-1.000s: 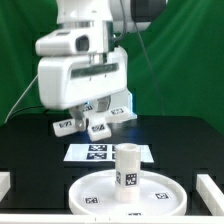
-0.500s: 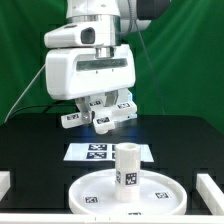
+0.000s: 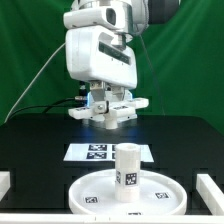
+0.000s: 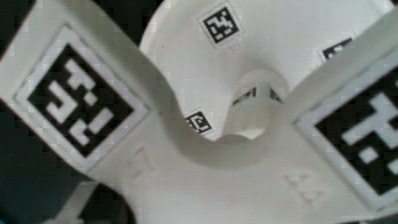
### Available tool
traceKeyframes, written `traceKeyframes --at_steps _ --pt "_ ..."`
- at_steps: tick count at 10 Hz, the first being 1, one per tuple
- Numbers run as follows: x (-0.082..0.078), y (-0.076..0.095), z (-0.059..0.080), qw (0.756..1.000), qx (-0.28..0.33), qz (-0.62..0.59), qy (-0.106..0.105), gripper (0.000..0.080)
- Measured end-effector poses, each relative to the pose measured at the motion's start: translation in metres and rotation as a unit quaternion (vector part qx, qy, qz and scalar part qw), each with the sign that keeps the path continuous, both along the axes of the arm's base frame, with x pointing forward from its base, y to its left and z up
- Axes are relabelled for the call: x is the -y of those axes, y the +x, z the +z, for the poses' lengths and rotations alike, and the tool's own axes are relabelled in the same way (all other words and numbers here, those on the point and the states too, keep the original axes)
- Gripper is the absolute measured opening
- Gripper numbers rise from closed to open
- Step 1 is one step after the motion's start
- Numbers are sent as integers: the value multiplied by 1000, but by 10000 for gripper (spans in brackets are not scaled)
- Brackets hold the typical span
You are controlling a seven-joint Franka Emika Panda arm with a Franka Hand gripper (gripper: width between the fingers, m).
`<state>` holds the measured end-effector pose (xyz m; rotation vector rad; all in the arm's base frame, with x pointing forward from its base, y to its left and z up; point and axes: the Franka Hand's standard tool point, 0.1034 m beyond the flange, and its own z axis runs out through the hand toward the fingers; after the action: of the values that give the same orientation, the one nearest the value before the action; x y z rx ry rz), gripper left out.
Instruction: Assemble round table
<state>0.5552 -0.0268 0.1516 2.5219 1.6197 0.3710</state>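
Note:
The large rimmed round disc [image 3: 100,190] lies flat at the table's front. The thick cylindrical leg [image 3: 127,170] stands upright at its centre. My gripper [image 3: 106,102] hangs well above the table behind them and is shut on the cross-shaped foot piece [image 3: 112,108], held in the air with its tagged arms spread to both sides. In the wrist view the foot piece [image 4: 214,110] fills the picture, close up, with several tags on its arms. My fingers are hidden there.
The marker board [image 3: 105,152] lies flat on the black table between the disc and the arm. White blocks sit at the front left edge [image 3: 5,185] and front right edge [image 3: 212,188]. A green curtain hangs behind.
The arm has swung toward the exterior view's right and turned its wrist, carrying the foot piece along and a little higher. The disc and leg have not moved.

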Motion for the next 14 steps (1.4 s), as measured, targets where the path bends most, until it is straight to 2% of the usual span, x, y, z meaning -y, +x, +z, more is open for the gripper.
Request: traceKeyframes --at_steps 3,4,6,7,10,12,14 --pt "4 2 -2 1000 9 6 -5 449" --pt "3 8 -1 997 58 34 -26 449" --pt "-24 17 -12 990 84 100 -47 449" --pt "-34 17 -20 987 90 120 -51 449" --pt "-32 16 -22 990 84 105 -45 449" --pt "-51 12 -23 996 72 51 -20 449" --pt "-63 3 -26 998 57 25 -9 449"
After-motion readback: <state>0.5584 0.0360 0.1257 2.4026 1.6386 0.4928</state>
